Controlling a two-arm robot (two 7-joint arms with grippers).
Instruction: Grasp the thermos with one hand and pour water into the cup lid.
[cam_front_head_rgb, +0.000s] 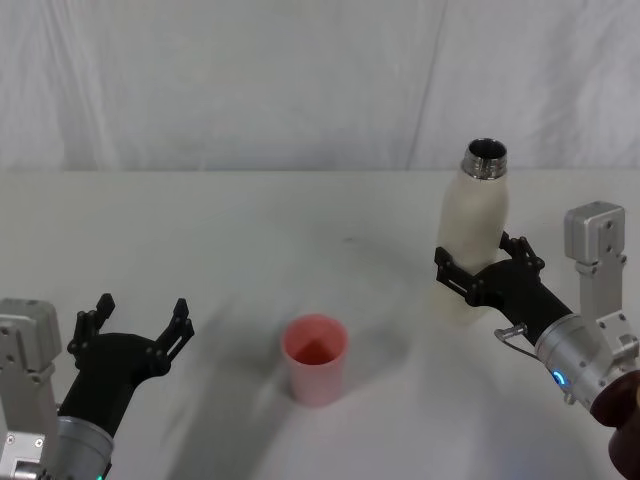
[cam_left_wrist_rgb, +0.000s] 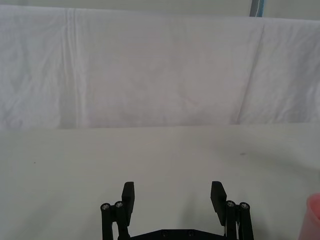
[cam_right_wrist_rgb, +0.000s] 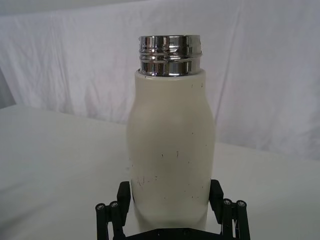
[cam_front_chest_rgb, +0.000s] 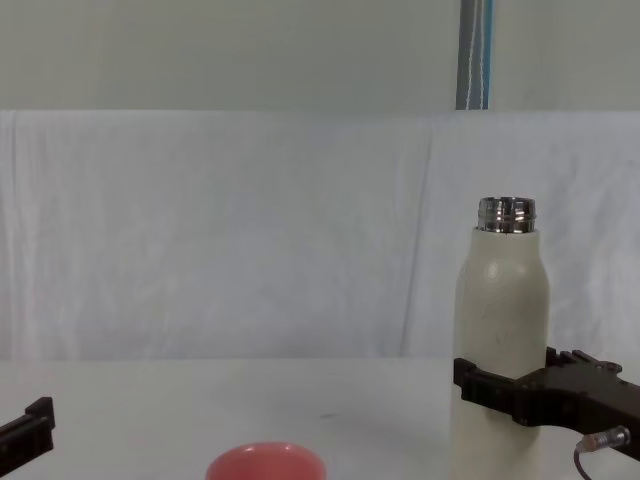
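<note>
Nearest the robot, at lower left of the head view, the left gripper (cam_front_head_rgb: 133, 325) is seen parked low over the table (cam_front_head_rgb: 250, 230), fingers spread wide w/ nothing between them. In the left wrist view its two black fingers (cam_left_wrist_rgb: 128, 197) are shown well apart, pointing out over bare tabletop toward the white cloth backdrop (cam_left_wrist_rgb: 150, 75); a sliver of pink is cut off at that view's edge.

Just ahead, near the table's centre, the cup lid is found standing upright, mouth up, apart from both grippers and from the thermos. Its rim (cam_front_chest_rgb: 266, 460) is caught at the bottom of the chest view.

Farther back on the right, the right arm is reached forward, forearm angled in from the lower right corner, and the right gripper (cam_front_head_rgb: 488, 272) is open around the lower body of the thermos (cam_front_head_rgb: 475, 235). The thermos is upright, approx. vertical, steel neck open at the top. In the right wrist view one finger (cam_right_wrist_rgb: 123, 195) is seen at each side of the cream body (cam_right_wrist_rgb: 172, 150). From the chest view the gripper (cam_front_chest_rgb: 510, 390) is seen across the bottle (cam_front_chest_rgb: 503, 300) below mid-height; whether its base touches the table can't be told.
</note>
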